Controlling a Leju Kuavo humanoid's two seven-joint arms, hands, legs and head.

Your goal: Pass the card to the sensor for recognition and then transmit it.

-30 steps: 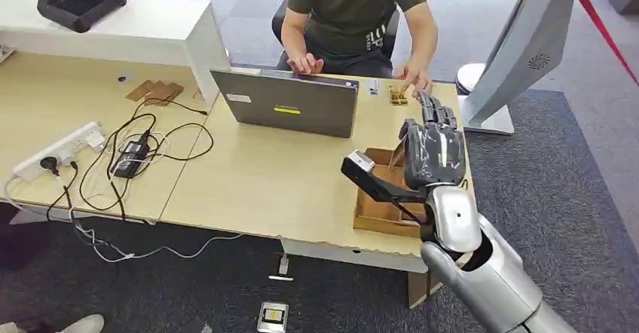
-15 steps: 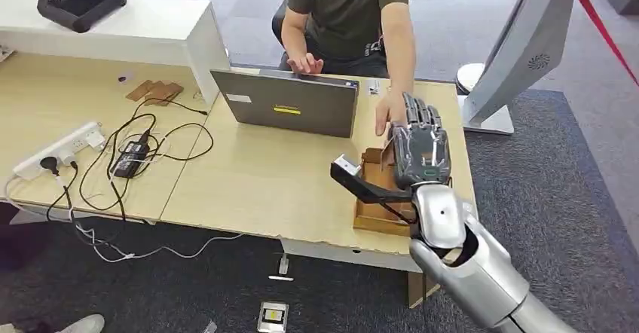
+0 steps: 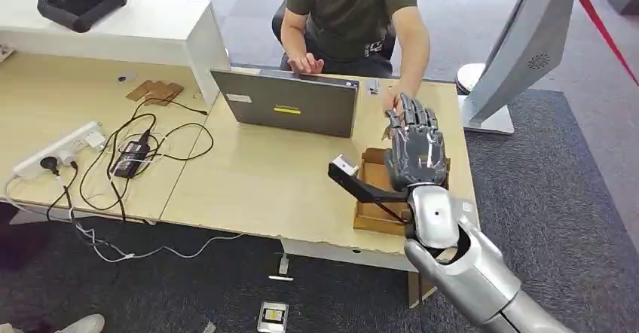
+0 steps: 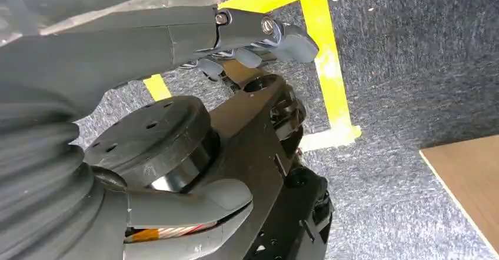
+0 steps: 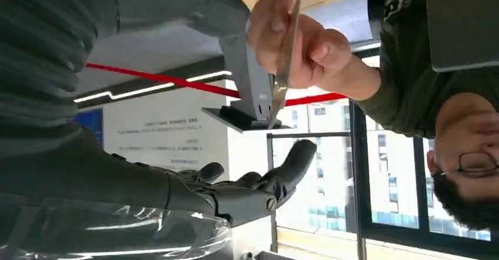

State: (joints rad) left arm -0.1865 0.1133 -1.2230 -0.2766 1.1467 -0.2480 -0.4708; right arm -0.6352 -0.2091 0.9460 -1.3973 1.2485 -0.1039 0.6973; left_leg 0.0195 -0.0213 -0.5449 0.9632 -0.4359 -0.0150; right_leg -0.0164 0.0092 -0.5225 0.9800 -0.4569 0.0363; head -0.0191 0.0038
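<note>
1. One right hand (image 3: pixel 413 148) of the robot is raised over the right part of the wooden table (image 3: pixel 264 182), above the open cardboard box (image 3: pixel 371 197). Its fingers (image 5: pixel 294 160) are stretched out and apart, and nothing is inside them.
2. Card (image 5: pixel 286 48): in the right wrist view the person's hand (image 5: pixel 300 42) pinches a thin card by its edge, near the robot's fingertips but not touching them. In the head view the same hand (image 3: pixel 392 99) is just at 12 o'clock from the robot's fingers, and the robot's hand covers the card there.
3. Left hand (image 4: pixel 235 42): it hangs over grey carpet (image 4: pixel 412 83) with yellow tape lines (image 4: pixel 318 36). The fingers are only slightly bent with nothing in them.
4. At 10 o'clock from the right hand stands an open laptop (image 3: pixel 290 107), its back toward the robot, between the robot and the person (image 3: pixel 347 9) who sits behind the table.
5. A dark bar with a small white-ended block (image 3: pixel 345 167) sticks out at 9 o'clock from the right hand, over the box.
6. At 2 o'clock from the hand a large grey tilted stand (image 3: pixel 520 54) rises from the floor beside the table; I cannot tell where the sensor is.
7. Far at 9 o'clock lie a white power strip (image 3: pixel 60 151), black cables (image 3: pixel 143 148) and brown cardboard pieces (image 3: pixel 154 90); a black router (image 3: pixel 79 1) sits on the white shelf (image 3: pixel 136 28).
</note>
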